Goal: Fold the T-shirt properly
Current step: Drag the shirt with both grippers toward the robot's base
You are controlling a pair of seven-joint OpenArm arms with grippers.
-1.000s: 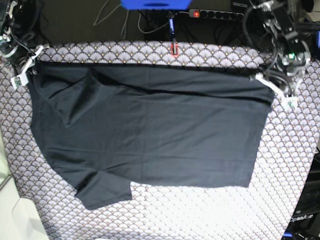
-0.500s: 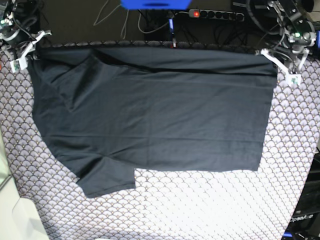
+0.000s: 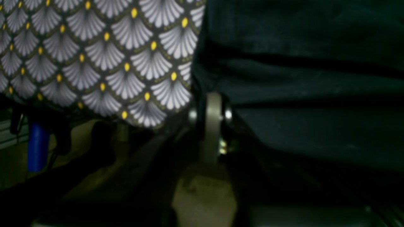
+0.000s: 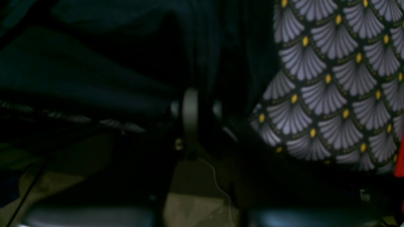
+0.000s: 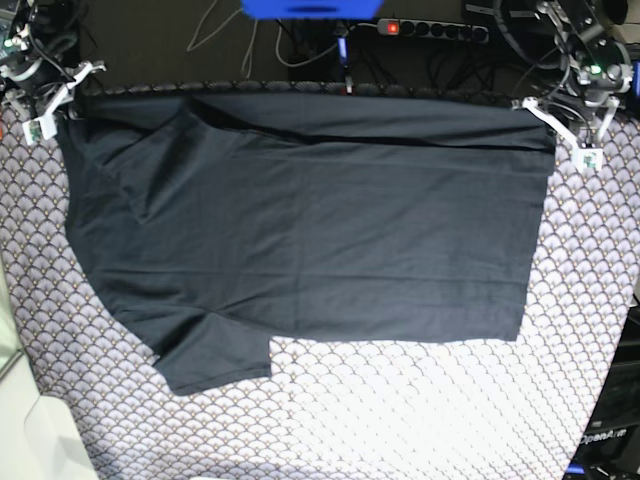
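Observation:
The dark T-shirt (image 5: 300, 220) lies spread flat across the patterned table, one sleeve (image 5: 215, 360) pointing to the near left. Its far edge runs along the table's back edge. My left gripper (image 5: 562, 128) sits at the shirt's far right corner. In the left wrist view, dark cloth (image 3: 300, 78) wraps against a pale finger (image 3: 213, 126), and the grip looks shut on it. My right gripper (image 5: 55, 100) is at the far left corner. In the right wrist view, the cloth (image 4: 94, 63) hangs around one finger (image 4: 190, 119), too dark to show the jaws.
A scallop-patterned tablecloth (image 5: 400, 420) covers the table. Behind the back edge lie a power strip (image 5: 430, 28), cables and a blue object (image 5: 310, 8). A small red item (image 5: 348, 88) sits at the middle of the back edge.
Over the last second both grippers drew the shirt's far edge back to the table's rear edge, stretching it flat. Almost nothing has moved since half a second ago.

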